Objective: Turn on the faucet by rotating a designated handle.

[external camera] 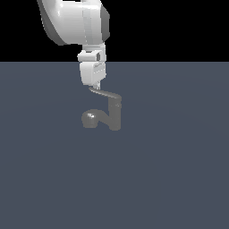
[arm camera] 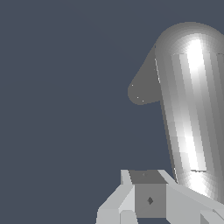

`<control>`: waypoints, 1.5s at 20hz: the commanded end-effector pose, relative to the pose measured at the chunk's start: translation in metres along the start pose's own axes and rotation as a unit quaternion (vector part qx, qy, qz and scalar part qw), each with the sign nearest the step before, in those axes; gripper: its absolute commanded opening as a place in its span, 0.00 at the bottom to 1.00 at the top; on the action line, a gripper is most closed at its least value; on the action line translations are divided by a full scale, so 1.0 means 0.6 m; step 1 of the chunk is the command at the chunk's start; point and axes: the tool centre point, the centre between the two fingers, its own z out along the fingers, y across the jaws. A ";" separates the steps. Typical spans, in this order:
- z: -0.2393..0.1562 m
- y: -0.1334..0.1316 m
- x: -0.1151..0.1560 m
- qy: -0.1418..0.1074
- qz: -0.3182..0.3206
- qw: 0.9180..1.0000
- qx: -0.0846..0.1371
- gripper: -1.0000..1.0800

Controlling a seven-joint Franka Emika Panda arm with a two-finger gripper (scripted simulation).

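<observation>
Directly above the free end of the handle [external camera: 105,94], the Panda arm's gripper [external camera: 94,86] hangs over a bare grey floor [external camera: 179,179], its tip at the blade's far end, seemingly touching it. The handle's long axis runs from that end toward the exterior view's right, where it caps the upright body of the faucet [external camera: 115,114]; the spout curls off the body to the exterior view's left and ends in a rounded bulb [external camera: 91,119] below the gripper. Any turn would likely mean sweeping this end sideways around the body. Only the exterior view shows the whole tap and that layout. The wrist view, at close range, shows the handle [arm camera: 190,109] as 1 bright curved bar beside a finger [arm camera: 148,199], but not the body. Whether the jaws stand wide or narrow cannot be told from either view.
</observation>
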 end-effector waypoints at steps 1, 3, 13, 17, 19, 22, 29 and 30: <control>0.000 0.011 -0.002 0.000 0.000 1.000 0.000 0.00; 0.000 0.020 -0.004 0.000 0.000 1.000 0.000 0.00; 0.000 0.065 -0.012 0.000 0.000 1.000 0.000 0.00; 0.000 0.084 -0.015 0.000 0.000 1.000 0.000 0.00; 0.000 0.093 -0.017 0.000 0.000 1.000 0.000 0.00; 0.000 0.089 -0.007 0.001 0.003 1.000 0.002 0.00; 0.000 0.117 0.009 0.001 0.002 1.000 0.002 0.00; 0.000 0.121 0.011 0.001 0.002 1.000 0.002 0.00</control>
